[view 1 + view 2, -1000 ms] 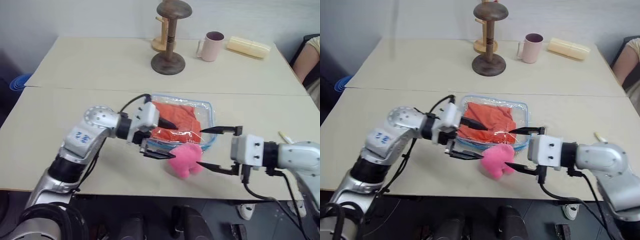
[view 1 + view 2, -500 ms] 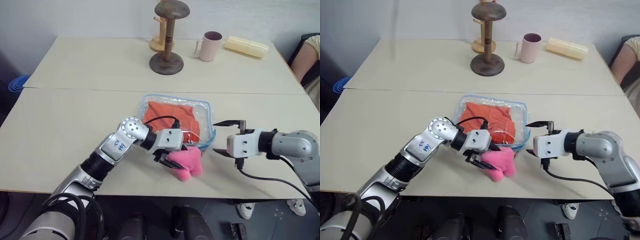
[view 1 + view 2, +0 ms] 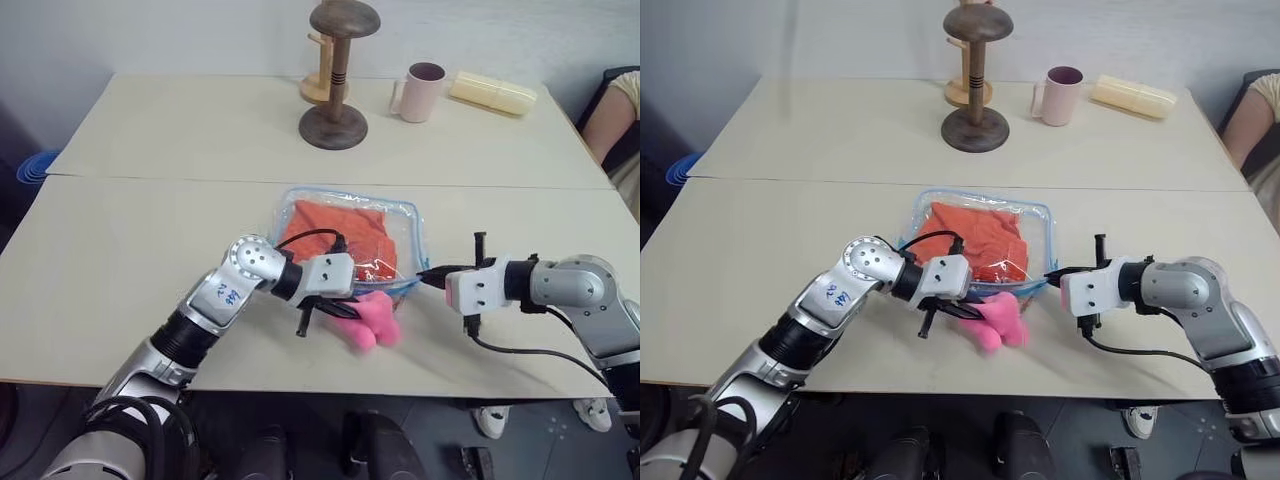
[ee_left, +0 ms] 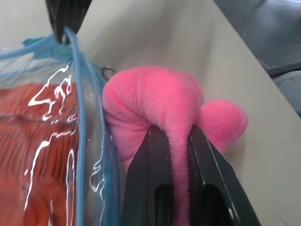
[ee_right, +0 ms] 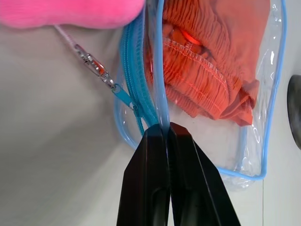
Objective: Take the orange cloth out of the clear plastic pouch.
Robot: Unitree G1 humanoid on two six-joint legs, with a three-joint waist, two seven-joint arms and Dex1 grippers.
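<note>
No readable writing. The clear plastic pouch [image 3: 350,240] lies flat, the orange cloth [image 3: 340,236] inside. The right gripper [image 5: 165,128] pinches its blue edge; beside the pouch, the left gripper [image 4: 178,136] pinches the pink plush [image 3: 368,318].

We take this for a lab or office room set up for robot trials. Two plain beige tables [image 3: 150,130] are pushed together against a bare wall, carrying props: a wooden stand [image 3: 335,75], a pink mug [image 3: 420,92], and a person's arm [image 3: 612,115] at the edge.
</note>
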